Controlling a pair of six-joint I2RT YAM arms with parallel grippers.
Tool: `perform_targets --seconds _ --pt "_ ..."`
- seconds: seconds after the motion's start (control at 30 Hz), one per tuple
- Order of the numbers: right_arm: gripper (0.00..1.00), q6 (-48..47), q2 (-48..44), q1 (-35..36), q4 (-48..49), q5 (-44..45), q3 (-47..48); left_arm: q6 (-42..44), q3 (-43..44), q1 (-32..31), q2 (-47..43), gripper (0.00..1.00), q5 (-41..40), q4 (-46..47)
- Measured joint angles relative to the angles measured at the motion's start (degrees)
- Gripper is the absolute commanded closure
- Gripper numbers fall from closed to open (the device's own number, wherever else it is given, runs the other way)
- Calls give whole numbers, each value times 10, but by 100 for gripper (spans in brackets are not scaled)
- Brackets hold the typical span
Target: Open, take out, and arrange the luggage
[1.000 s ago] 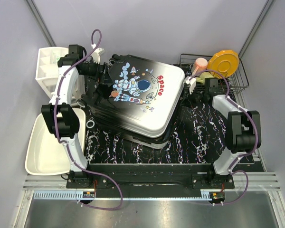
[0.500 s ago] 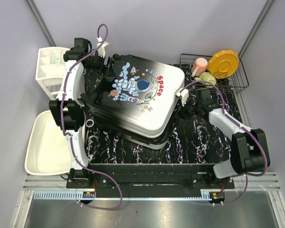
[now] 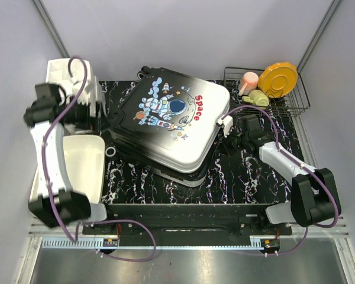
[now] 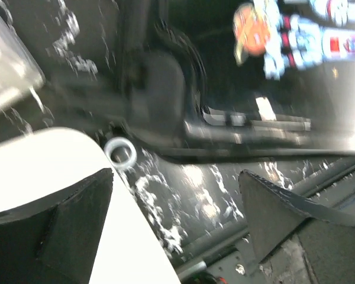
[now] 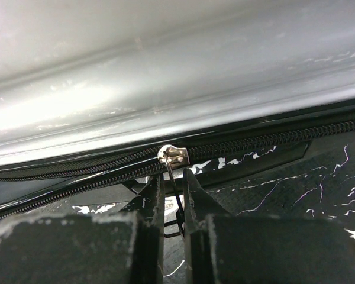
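Note:
The luggage (image 3: 171,124) lies flat in the middle of the mat, astronaut print up, and its lid looks closed. In the right wrist view its silver shell (image 5: 165,71) fills the top, with the black zipper running below it. My right gripper (image 5: 172,174) sits at the case's right edge (image 3: 225,125), shut on the thin pull hanging from the metal zipper slider (image 5: 173,155). My left gripper (image 4: 176,174) is open and holds nothing. It hovers left of the case over the tub's edge (image 3: 93,121) and faces a black wheel (image 4: 160,94).
A white tub (image 3: 65,177) lies at the front left, with a white drawer unit (image 3: 59,77) behind it. A small white ring (image 3: 111,152) rests on the mat between tub and case. At the back right, a wire rack (image 3: 296,103) holds a yellow plate (image 3: 279,78) and a pink cup (image 3: 248,80).
My left arm has swung away from the case's far left corner, out over the tub, with its jaws wider. My right gripper has slid forward along the case's right edge.

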Motion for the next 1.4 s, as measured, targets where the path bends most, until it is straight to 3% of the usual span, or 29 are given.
perform_targets --seconds 0.13,0.2,0.33,0.5,0.67,0.9,1.03,1.17,1.3,1.4 --pt "100 3 0 0 0 0 0 8 -172 40 -163 22 7 -35" --pt "100 5 0 0 0 1 0 10 -235 38 -184 28 13 -49" --pt "100 11 0 0 0 1 0 7 -318 30 -131 36 12 -31" --pt "100 18 0 0 0 1 0 -14 -327 -35 -45 38 10 46" --pt "100 37 2 5 4 -7 0 -56 -255 -58 35 40 -7 65" --pt "100 102 49 43 96 -37 5 -67 -23 -58 224 37 -33 90" --pt "100 131 76 68 123 -29 28 -55 47 -60 249 33 -28 101" --pt "100 133 78 70 93 -7 48 -32 20 -66 177 24 -11 111" --pt "100 132 78 39 54 -5 67 10 -85 -101 0 16 4 123" --pt "100 132 78 12 27 0 82 47 -142 -165 -124 14 2 132"
